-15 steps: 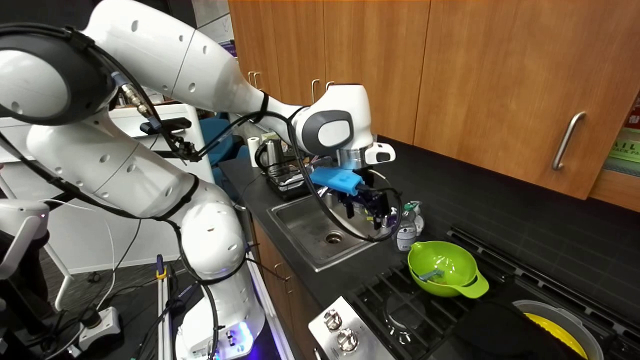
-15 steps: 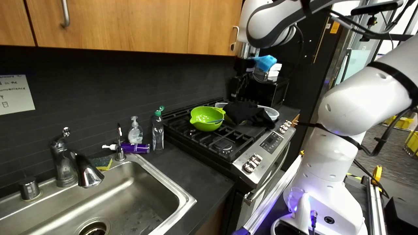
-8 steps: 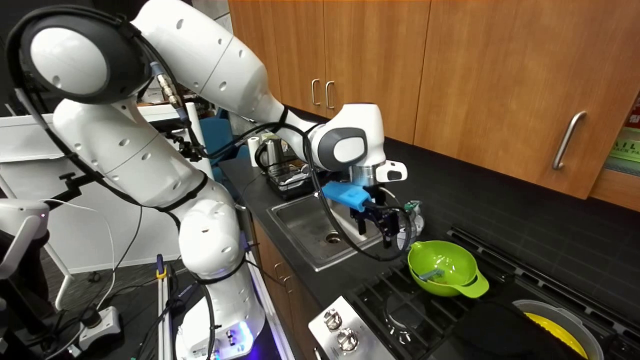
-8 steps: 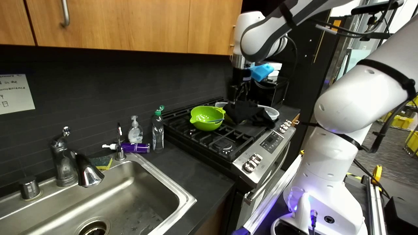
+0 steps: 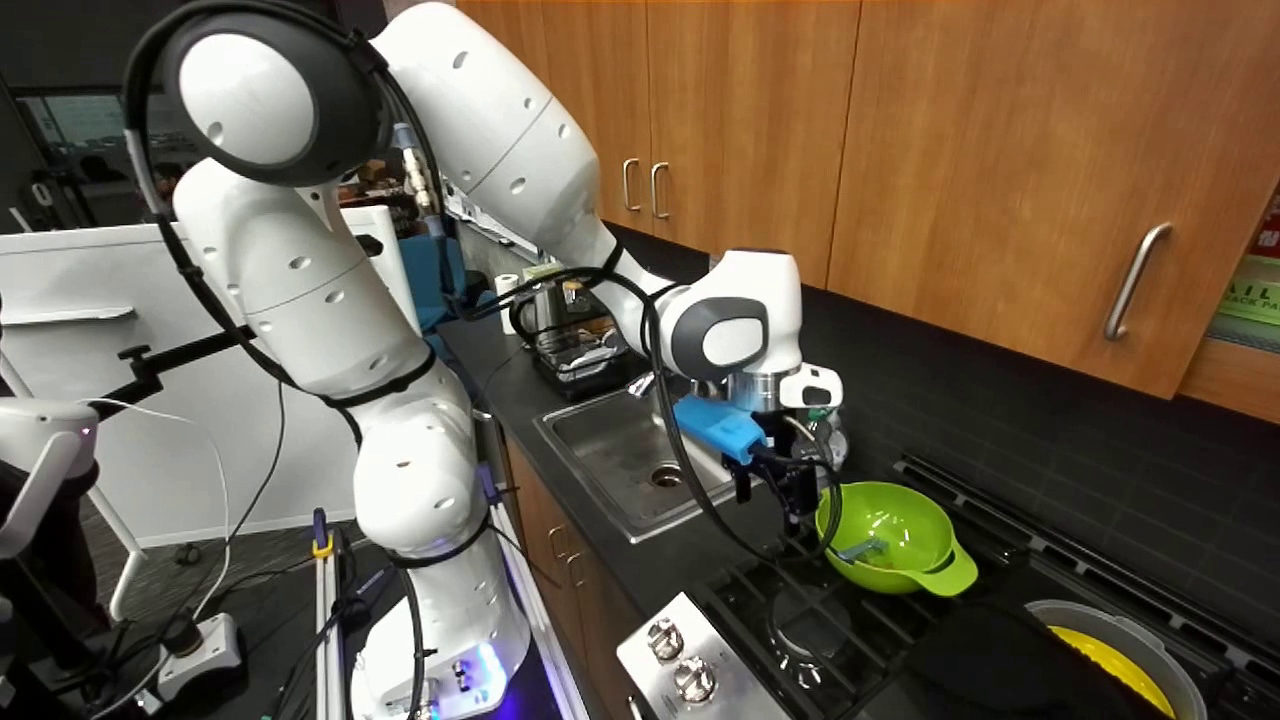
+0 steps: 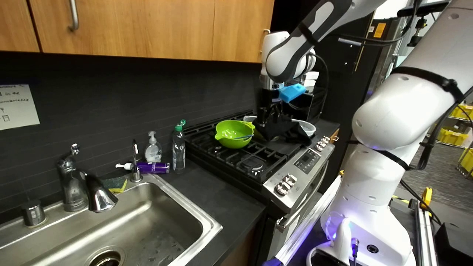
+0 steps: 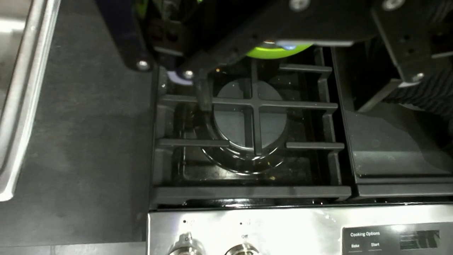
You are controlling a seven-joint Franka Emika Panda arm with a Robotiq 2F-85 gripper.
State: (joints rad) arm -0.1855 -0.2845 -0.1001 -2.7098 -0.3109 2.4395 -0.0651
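Note:
My gripper [image 5: 768, 510] is open with nothing between its fingers. It hangs pointing down above the left part of the gas stove, beside a green bowl [image 5: 905, 525]. In the wrist view the gripper [image 7: 290, 101] spans the front burner [image 7: 251, 113]; its fingers stand wide apart. The bowl [image 7: 279, 51] shows there only in part behind the gripper's linkage. A blue-grey utensil [image 5: 862, 549] lies in the bowl and also shows in an exterior view [image 6: 244, 137]. A black cloth [image 6: 279, 127] lies right of the bowl; the gripper [image 6: 269, 119] overlaps it in that view.
A steel sink [image 5: 600, 440] with a faucet [image 6: 72, 181] adjoins the stove. A clear bottle [image 6: 179, 149], a soap pump [image 6: 153, 149] and a lying purple bottle [image 6: 153, 167] stand by it. A grey pot [image 5: 1185, 670] holds something yellow. Wooden cabinets [image 5: 1000, 180] hang above.
My arm has lowered the gripper and brought it from over the sink side towards the stove and the green bowl. The gripper stays open. The bowl, cloth and bottles have not moved.

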